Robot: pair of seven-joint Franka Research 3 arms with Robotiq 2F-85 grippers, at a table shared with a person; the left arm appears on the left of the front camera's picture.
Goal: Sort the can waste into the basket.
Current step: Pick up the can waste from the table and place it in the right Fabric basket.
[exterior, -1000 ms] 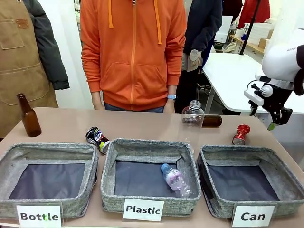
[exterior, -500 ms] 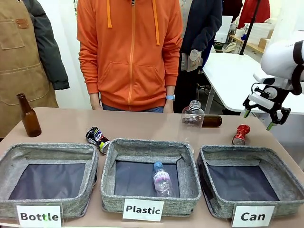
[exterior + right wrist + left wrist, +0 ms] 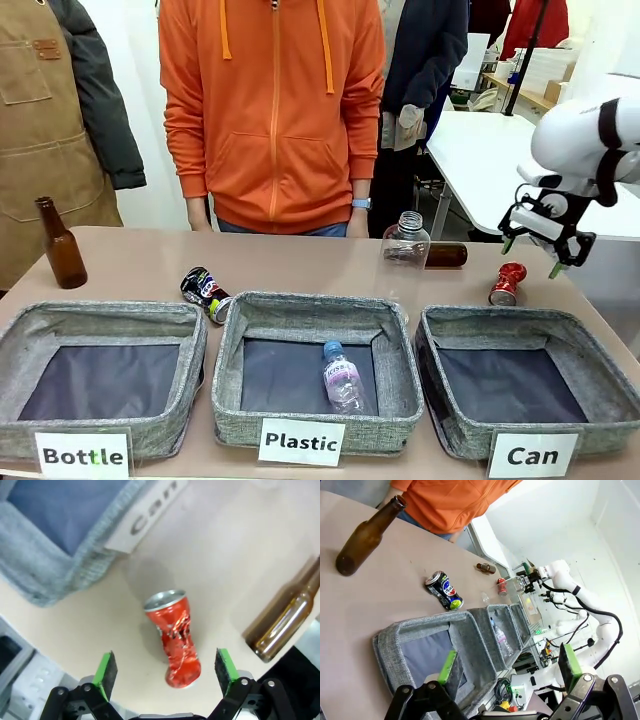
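Swinging inward, the right gripper [image 3: 531, 256] has come above the red can [image 3: 507, 283] near the table's [image 3: 300, 265] far right edge, jaws spread and empty, likely ready to descend; the Can basket [image 3: 497, 318] just in front holds nothing.

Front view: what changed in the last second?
The open right gripper swung toward the robot's left and hangs over the red can. The plastic bottle in the Plastic bin rolled to the middle. Nothing grasped or released. The red can, the dark can and the Can basket stayed put.
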